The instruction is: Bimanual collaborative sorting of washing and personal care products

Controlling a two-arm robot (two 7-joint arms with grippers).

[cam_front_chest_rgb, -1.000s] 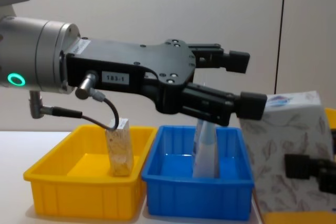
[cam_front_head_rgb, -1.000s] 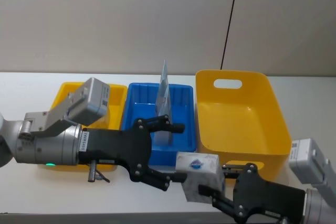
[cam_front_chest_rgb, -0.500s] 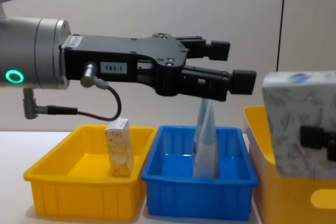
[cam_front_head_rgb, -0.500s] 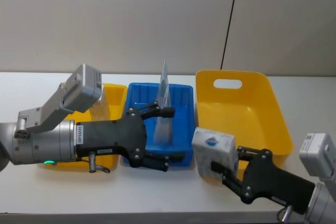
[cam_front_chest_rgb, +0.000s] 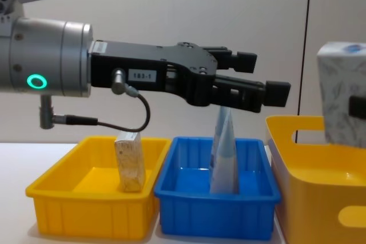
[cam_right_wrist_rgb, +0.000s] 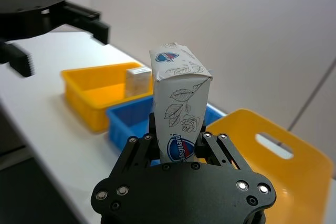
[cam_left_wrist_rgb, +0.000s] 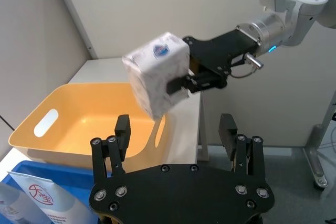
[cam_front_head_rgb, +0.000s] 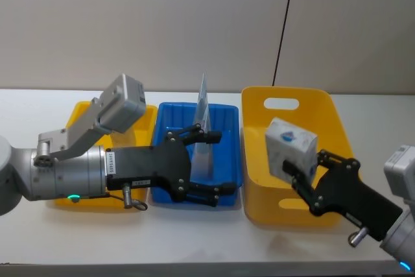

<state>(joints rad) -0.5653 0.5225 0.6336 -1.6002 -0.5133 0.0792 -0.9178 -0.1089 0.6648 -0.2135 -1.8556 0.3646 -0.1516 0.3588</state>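
Note:
My right gripper (cam_front_head_rgb: 302, 174) is shut on a whitish block pack (cam_front_head_rgb: 290, 148) with a leaf pattern and a blue oval logo. It holds the pack tilted in the air over the large yellow bin (cam_front_head_rgb: 288, 92). The same pack (cam_right_wrist_rgb: 176, 93) stands up between the fingers in the right wrist view. My left gripper (cam_front_head_rgb: 222, 163) is open and holds nothing, hovering above the blue bin (cam_front_head_rgb: 165, 141). A pale-blue tapering pouch (cam_front_chest_rgb: 225, 152) stands upright in that bin. A small beige pack (cam_front_chest_rgb: 130, 161) stands in the low yellow bin (cam_front_chest_rgb: 86, 215) at the left.
The three bins sit side by side on the white table, with a plain wall close behind. A dark seam runs down the wall behind the large bin. A strip of bare table runs in front of the bins.
My right gripper carried the pack from the table's front edge up and farther back, over the large yellow bin. My left gripper stayed open and shifted slightly over the blue bin.

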